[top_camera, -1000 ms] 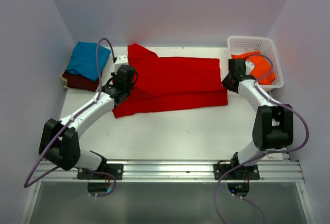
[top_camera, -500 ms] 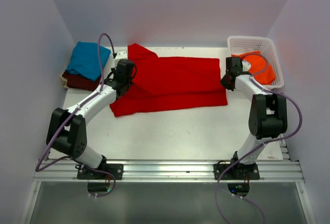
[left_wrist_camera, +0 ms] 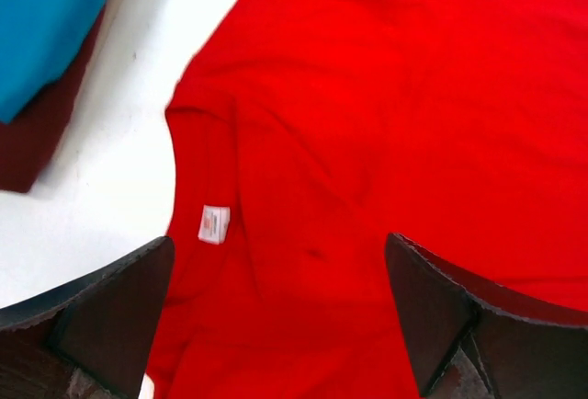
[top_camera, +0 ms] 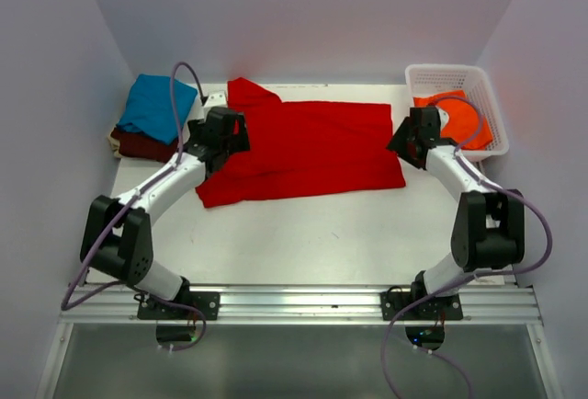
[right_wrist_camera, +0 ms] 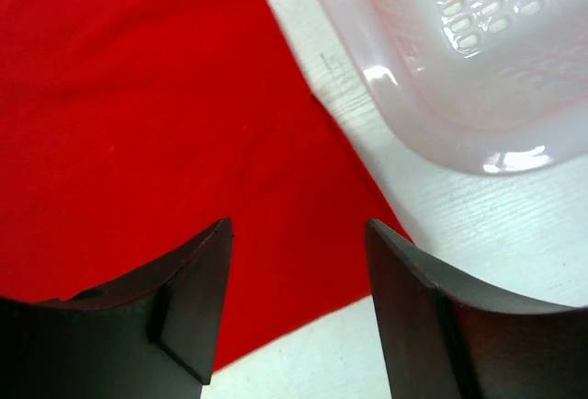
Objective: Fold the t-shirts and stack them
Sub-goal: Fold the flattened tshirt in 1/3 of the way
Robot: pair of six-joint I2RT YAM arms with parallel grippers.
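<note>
Red t-shirt (top_camera: 312, 146) partly folded on desk (top_camera: 322, 233); teal t-shirt (top_camera: 156, 105) stacked on maroon t-shirt (top_camera: 142, 145), ten o'clock (orange t-shirt (top_camera: 462, 121) waits, two o'clock); left pincer (left_wrist_camera: 280, 316), right pincer (right_wrist_camera: 299, 298) apart, empty.

**Red t-shirt** (top_camera: 303, 146): soft matt cloth, lightly creased, with a small white label (left_wrist_camera: 213, 224) at the neck. **Teal t-shirt** (top_camera: 158, 105), **maroon t-shirt** (top_camera: 138, 144) and **orange t-shirt** (top_camera: 464, 121): the same matt cloth. **Basket** (right_wrist_camera: 413, 96): glossy white plastic pierced with slots, showing bright highlights. **Desk** (right_wrist_camera: 514, 252): white and smooth, faintly grained, with a low sheen. **Jaws** of the left gripper (left_wrist_camera: 278, 252) and right gripper (right_wrist_camera: 299, 233): dark matt plastic with slightly rough edges. **Rail** (top_camera: 303, 300): silvery metal.
</note>
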